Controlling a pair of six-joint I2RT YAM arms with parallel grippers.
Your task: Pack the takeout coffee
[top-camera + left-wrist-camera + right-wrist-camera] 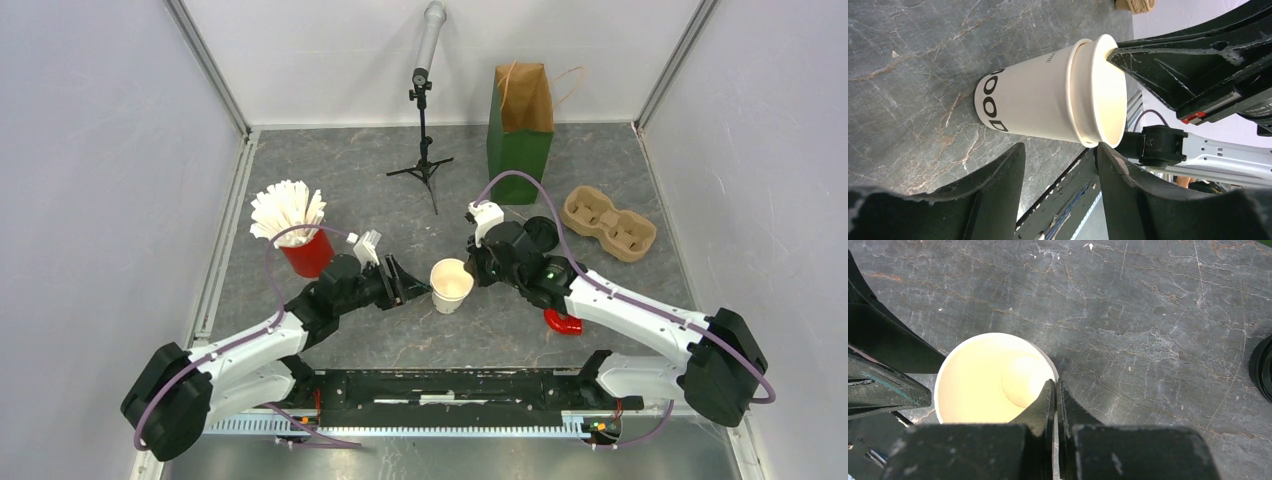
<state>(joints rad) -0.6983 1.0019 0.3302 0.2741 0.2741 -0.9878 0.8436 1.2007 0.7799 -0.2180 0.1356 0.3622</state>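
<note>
The takeout coffee (451,285) is a cream paper cup standing in the middle of the grey table with no lid on, its inside showing. My right gripper (1055,385) is shut on its rim, one finger inside the cup (978,380) and one outside. The round black lid (543,232) lies on the table behind my right wrist and shows at the edge of the right wrist view (1264,369). My left gripper (1060,150) is open just left of the cup (1038,100), one fingertip at the rim. In the top view it (410,283) sits beside the cup.
A tall green paper bag (520,120) stands open at the back. A brown cardboard cup carrier (608,222) lies to its right. A red cup of white sticks (305,250) stands behind my left arm. A microphone tripod (425,150) is at the back centre, and a red object (563,322) lies under my right arm.
</note>
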